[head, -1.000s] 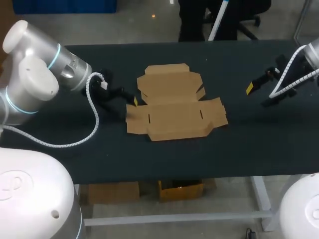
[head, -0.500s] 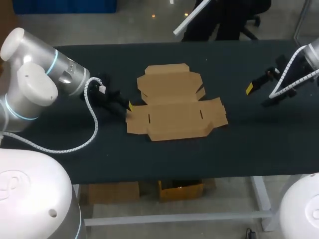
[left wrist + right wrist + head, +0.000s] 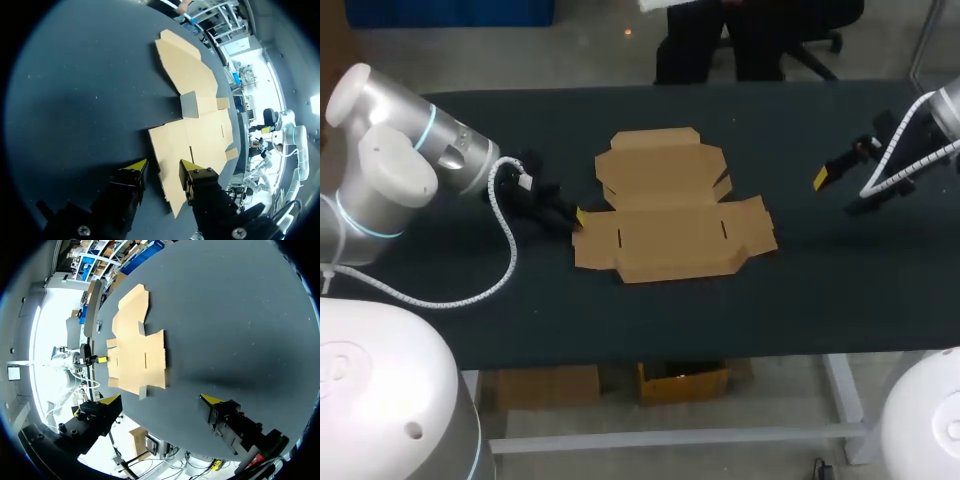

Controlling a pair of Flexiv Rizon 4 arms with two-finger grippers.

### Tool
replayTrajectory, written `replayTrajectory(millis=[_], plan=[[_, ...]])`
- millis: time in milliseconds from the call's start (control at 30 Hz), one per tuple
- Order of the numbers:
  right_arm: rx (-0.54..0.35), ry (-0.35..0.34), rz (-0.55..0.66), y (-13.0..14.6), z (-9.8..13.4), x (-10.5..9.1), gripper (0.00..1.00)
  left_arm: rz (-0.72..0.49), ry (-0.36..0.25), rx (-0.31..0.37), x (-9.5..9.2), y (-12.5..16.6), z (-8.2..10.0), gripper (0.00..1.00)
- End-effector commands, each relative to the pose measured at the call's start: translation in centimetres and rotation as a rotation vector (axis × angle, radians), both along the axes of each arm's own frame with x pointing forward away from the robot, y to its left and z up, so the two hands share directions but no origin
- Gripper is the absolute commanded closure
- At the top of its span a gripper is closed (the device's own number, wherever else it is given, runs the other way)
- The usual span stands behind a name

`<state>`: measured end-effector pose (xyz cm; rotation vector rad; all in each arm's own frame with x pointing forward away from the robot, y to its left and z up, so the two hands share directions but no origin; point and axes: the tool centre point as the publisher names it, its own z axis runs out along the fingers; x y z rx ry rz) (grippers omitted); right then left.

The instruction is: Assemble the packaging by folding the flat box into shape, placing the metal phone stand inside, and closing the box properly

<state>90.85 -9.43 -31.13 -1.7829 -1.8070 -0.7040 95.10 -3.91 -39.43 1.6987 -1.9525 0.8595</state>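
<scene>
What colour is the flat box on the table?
The flat box is plain brown cardboard; the head view shows it best.

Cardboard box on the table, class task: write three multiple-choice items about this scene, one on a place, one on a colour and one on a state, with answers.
1. Where is the left gripper relative to the box? A over its middle; B at its left edge; C far off to its right.
2. What colour are the fingertips? A yellow; B red; C white.
3. How is the box? A closed; B half folded; C flat, unfolded.
Answers: B, its tips sit at the left flap. A, both tips show yellow. C, it lies spread out on the table.
</scene>
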Motion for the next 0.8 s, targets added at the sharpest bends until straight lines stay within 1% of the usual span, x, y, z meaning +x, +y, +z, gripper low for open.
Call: replayTrajectory(millis=[33, 133, 233, 300, 400, 433, 467, 633, 800], plan=[[-0.001, -0.001, -0.001, 0.0, 0.0, -0.1, 0.00, -0.021, 0.019, -0.024, 0.7, 0.0, -0.7, 0.60], [0.000, 0.000, -0.002, 0.0, 0.0, -0.1, 0.00, -0.045, 0.033, -0.046, 0.6, -0.3, -0.9, 0.61], [-0.001, 0.001, -0.002, 0.0, 0.0, -0.1, 0.00, -0.059, 0.040, -0.048, 0.6, -0.6, -1.1, 0.66], [0.001, 0.001, -0.003, 0.0, 0.0, -0.1, 0.00, -0.064, 0.046, -0.043, 0.5, -0.9, -1.3, 0.75], [0.002, 0.001, -0.002, 0.0, -0.1, -0.2, 0.00, -0.072, 0.056, -0.042, 0.6, -1.1, -1.6, 0.84], [0.002, 0.001, -0.002, 0.0, -0.1, -0.2, 0.00, -0.076, 0.061, -0.043, 0.6, -1.2, -1.7, 0.90], [0.002, 0.001, -0.003, 0.0, -0.1, -0.2, 0.00, -0.077, 0.063, -0.044, 0.6, -1.3, -1.8, 1.00], [0.002, 0.001, -0.006, -0.1, -0.1, -0.3, 0.00, -0.094, 0.075, -0.056, 0.3, -1.4, -1.9, 1.00], [0.001, -0.001, -0.008, -0.1, 0.0, -0.4, 0.00, -0.108, 0.083, -0.050, -0.9, -1.8, -1.6, 1.00]])
